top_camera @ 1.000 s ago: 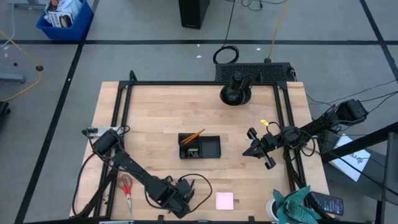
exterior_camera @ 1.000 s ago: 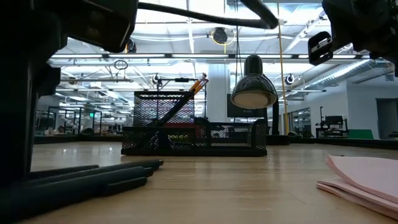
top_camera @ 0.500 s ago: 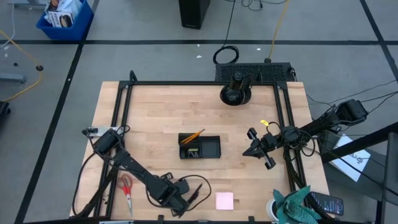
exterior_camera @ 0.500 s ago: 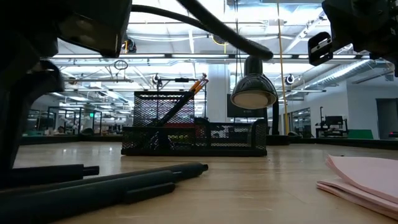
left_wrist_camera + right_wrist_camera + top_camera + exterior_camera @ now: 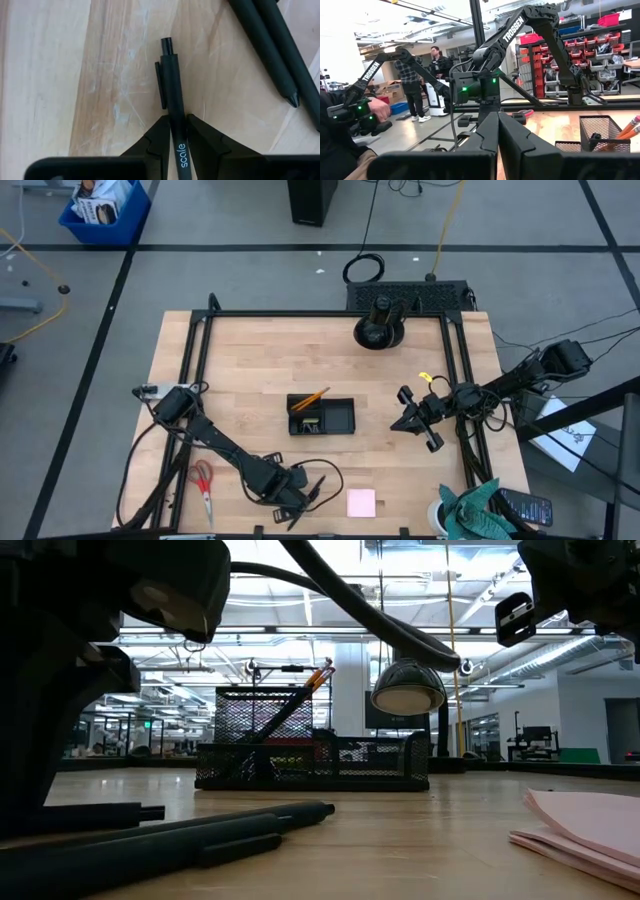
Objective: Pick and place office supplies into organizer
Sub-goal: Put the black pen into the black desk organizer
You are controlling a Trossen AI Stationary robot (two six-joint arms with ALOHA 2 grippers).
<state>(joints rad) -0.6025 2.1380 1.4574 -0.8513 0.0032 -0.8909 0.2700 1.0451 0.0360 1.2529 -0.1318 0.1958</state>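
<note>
My left gripper [image 5: 303,502] is low over the table's near edge, shut on a black pen [image 5: 172,100]. Two more black pens [image 5: 270,45] lie on the wood beside it; they also show in the low view [image 5: 200,830]. The black mesh organizer [image 5: 320,416] stands at mid-table with an orange pencil [image 5: 312,398] leaning in it. The pink sticky-note pad [image 5: 361,502] lies flat just right of my left gripper. The red-handled scissors [image 5: 204,485] lie at the near left. My right gripper [image 5: 397,424] hangs shut and empty right of the organizer. My left gripper pinches the pen's barrel [image 5: 176,131] between its two fingers [image 5: 159,136], below the clip and beside the printed word. The fingers come from above and lie across the pen. The pen lies level at the table, its clicker end [image 5: 166,44] free; whether it is lifted clear, I cannot tell.
A round black stand with a lamp [image 5: 379,328] sits at the far edge. A teal cloth [image 5: 475,515] lies at the near right corner. A black frame rail [image 5: 190,380] borders the table. People show in the room beyond, in the right wrist view [image 5: 412,85].
My left gripper has moved a little away from the table's near edge. In the low view the loose pens have slid to the right across the wood. My right arm has kept still.
</note>
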